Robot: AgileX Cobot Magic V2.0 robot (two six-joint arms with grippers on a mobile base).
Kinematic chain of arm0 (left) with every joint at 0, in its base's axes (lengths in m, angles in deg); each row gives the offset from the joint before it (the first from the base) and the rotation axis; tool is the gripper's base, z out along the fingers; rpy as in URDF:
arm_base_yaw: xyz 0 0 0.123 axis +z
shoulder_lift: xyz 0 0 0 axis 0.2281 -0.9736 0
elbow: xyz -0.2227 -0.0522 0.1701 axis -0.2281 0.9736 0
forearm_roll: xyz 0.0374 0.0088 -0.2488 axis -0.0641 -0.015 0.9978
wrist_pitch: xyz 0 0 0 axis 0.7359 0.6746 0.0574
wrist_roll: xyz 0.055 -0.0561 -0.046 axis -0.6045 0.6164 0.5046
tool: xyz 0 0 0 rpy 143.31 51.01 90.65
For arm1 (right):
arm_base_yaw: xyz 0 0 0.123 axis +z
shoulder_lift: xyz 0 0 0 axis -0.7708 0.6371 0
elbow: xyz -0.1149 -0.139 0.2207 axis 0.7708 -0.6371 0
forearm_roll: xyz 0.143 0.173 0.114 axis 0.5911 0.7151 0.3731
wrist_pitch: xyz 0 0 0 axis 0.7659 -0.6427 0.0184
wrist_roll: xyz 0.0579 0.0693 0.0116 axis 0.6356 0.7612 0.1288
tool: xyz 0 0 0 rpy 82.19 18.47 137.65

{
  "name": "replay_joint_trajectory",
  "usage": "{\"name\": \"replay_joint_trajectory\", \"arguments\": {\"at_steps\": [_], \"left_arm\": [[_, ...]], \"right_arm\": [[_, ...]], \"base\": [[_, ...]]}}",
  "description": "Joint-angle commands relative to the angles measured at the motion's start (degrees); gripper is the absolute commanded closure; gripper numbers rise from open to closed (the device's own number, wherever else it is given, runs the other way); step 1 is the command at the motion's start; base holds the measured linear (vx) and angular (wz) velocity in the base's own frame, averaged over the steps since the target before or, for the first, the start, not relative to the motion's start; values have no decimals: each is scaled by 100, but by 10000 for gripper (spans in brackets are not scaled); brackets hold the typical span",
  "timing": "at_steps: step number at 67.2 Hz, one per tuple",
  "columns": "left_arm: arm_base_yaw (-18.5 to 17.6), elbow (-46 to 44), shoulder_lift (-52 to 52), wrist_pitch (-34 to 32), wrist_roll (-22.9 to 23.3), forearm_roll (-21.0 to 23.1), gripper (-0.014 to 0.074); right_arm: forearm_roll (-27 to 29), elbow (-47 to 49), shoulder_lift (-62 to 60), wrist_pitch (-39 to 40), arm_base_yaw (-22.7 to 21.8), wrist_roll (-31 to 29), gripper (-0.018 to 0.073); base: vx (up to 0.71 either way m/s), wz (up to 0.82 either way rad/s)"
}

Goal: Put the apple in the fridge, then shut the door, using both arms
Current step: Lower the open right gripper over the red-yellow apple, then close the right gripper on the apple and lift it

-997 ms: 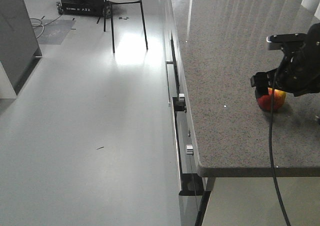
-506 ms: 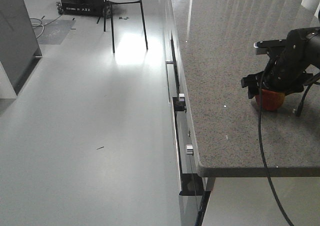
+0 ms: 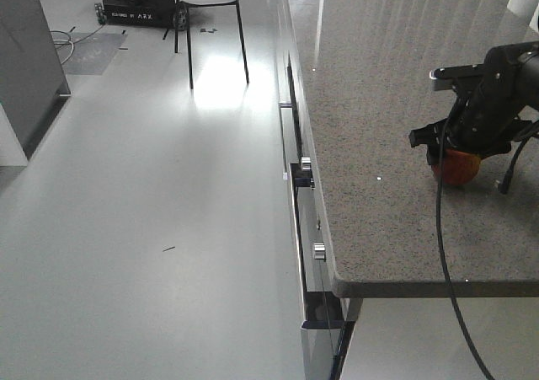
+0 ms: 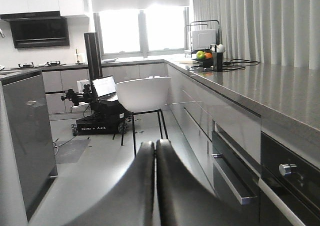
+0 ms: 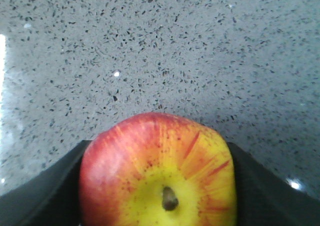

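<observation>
The red apple [image 3: 457, 169] with a yellow patch round its stem rests on the speckled grey counter [image 3: 379, 102] near its right side. My right gripper [image 3: 456, 154] reaches down over it from above. In the right wrist view the apple [image 5: 157, 171] fills the gap between the two black fingers [image 5: 50, 196], which press against both of its sides. My left gripper [image 4: 155, 147] is shut with nothing in it, held a little above counter height and pointing down the kitchen aisle. The fridge and its door are out of view.
Drawer handles and oven knobs [image 3: 303, 171] stick out from the counter front. A dark grey cabinet [image 3: 29, 51] stands at the left. A white chair [image 4: 145, 93] and a black wheeled robot base [image 4: 97, 123] stand at the far end of the aisle.
The right gripper swung left and came down over the apple, covering its top. In the last half second it barely shifted. The apple stays on the counter.
</observation>
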Motion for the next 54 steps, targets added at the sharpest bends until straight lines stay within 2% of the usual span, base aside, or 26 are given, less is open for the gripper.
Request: {"name": "replay_joint_trajectory", "arguments": {"at_steps": [1, 9, 26, 38, 48, 54], "left_arm": [[-8, 72, 86, -380, 18, 45, 603], [-8, 72, 86, -380, 18, 45, 603], [-8, 72, 86, -380, 18, 45, 603], [-8, 72, 86, -380, 18, 45, 603], [-8, 72, 86, -380, 18, 45, 603], [-8, 72, 86, -380, 18, 45, 603]], "right_arm": [[49, 216, -636, 170, -2, 0, 300], [537, 187, -975, 137, -2, -167, 279], [2011, 187, -1561, -334, -2, -974, 176], [2375, 125, -1872, -826, -2, -1137, 172], [2512, -999, -2649, -191, -2, -1268, 172], [2806, -1832, -3250, 232, -2, -1525, 172]], "base": [[0, 0], [0, 0], [0, 0], [0, 0], [0, 0], [0, 0]]}}
